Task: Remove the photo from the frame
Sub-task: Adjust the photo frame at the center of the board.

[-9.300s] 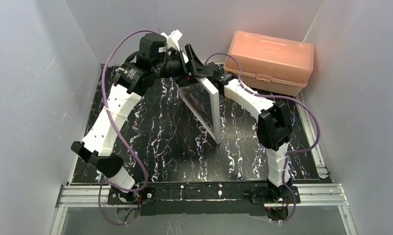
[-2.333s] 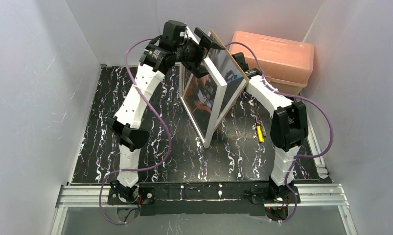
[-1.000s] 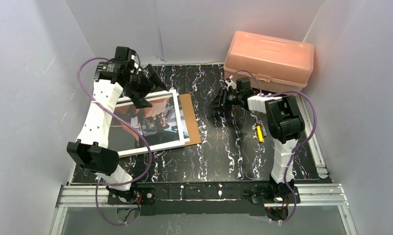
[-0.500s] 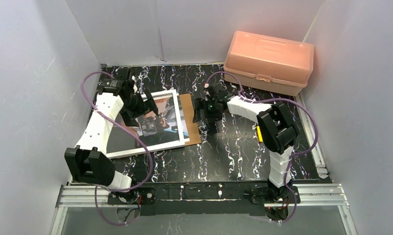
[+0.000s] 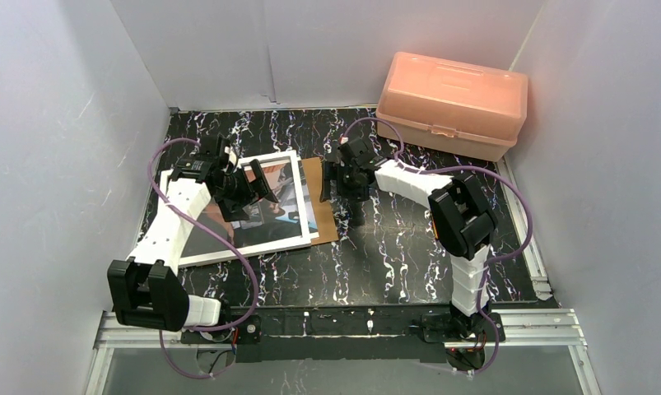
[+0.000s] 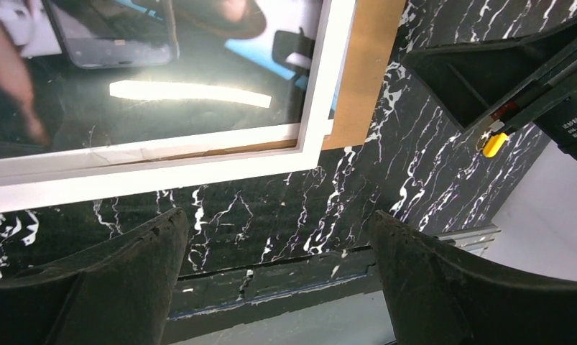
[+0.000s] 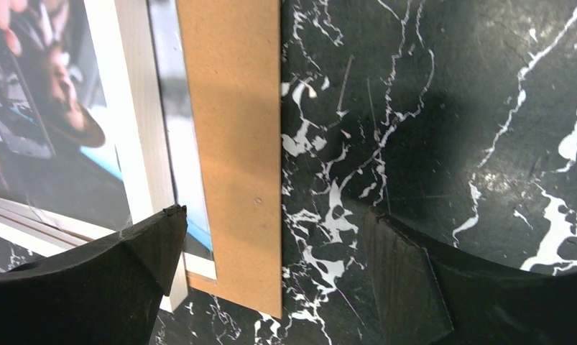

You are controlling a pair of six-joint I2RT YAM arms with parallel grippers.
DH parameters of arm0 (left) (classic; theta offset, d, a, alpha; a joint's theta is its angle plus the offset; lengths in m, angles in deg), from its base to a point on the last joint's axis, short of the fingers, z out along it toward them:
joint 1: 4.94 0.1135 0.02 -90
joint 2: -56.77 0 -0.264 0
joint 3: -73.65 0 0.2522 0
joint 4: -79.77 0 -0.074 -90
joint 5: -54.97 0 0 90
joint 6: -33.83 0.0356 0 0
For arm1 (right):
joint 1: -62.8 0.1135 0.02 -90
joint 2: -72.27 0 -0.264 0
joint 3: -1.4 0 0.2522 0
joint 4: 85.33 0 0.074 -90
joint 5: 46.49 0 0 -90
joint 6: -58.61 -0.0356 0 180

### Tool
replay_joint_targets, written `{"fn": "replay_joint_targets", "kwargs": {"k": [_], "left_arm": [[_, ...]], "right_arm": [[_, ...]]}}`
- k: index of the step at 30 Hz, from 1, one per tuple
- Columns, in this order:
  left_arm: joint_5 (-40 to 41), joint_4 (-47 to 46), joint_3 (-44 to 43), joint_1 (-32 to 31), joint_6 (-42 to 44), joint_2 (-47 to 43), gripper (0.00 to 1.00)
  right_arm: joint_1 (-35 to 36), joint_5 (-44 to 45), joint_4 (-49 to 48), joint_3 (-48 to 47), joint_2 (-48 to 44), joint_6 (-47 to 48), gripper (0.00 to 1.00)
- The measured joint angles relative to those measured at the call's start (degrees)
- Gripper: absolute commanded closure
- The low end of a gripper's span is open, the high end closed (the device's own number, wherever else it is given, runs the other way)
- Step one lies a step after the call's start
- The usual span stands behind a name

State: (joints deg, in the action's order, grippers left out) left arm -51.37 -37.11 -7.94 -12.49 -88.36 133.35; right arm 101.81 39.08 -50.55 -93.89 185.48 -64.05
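Note:
The frame (image 5: 238, 249) lies flat on the left half of the table, white border up. The photo (image 5: 269, 210) shows through it with dark and orange imagery. A narrow blue-white strip of the photo (image 7: 172, 136) sticks out past the frame's right border (image 7: 134, 122), on top of a brown backing board (image 5: 323, 206). My left gripper (image 5: 253, 191) hovers open over the frame, empty; in its own view the frame's corner (image 6: 310, 154) lies ahead of the fingers (image 6: 127, 277). My right gripper (image 5: 341, 196) stands open above the board's right edge (image 7: 235, 144), holding nothing.
A pink plastic box (image 5: 452, 103) stands at the back right. A small yellow object (image 6: 492, 144) lies on the black marbled table (image 5: 393, 247) to the right of the right gripper. White walls close in the left, back and right sides.
Over the last second the left gripper came nearer over the frame. The right gripper swung left to the board's edge and opened wide. The frame, which was held upright seconds ago, stays flat.

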Motion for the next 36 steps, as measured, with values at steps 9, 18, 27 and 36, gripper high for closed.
{"fn": "replay_joint_targets", "kwargs": {"k": [9,18,27,36], "left_arm": [[-3.5,-6.0,1.5,-0.5,-1.1,3.0,0.17],[-4.1,-10.8,2.4,-3.5,-3.8,6.7,0.22],[-4.1,-14.5,2.8,-7.2,-4.9,11.3,0.28],[-3.6,-16.4,2.1,-11.4,-5.0,18.8,0.32]], "right_arm": [[0.4,-0.9,-0.6,-2.4,1.2,-3.3,0.01],[0.9,-2.1,-1.4,-2.4,2.2,-6.0,0.05],[1.2,-2.2,-1.6,-2.3,2.5,-7.2,0.31],[1.2,-2.2,-2.5,0.5,2.4,-7.2,0.52]]}}
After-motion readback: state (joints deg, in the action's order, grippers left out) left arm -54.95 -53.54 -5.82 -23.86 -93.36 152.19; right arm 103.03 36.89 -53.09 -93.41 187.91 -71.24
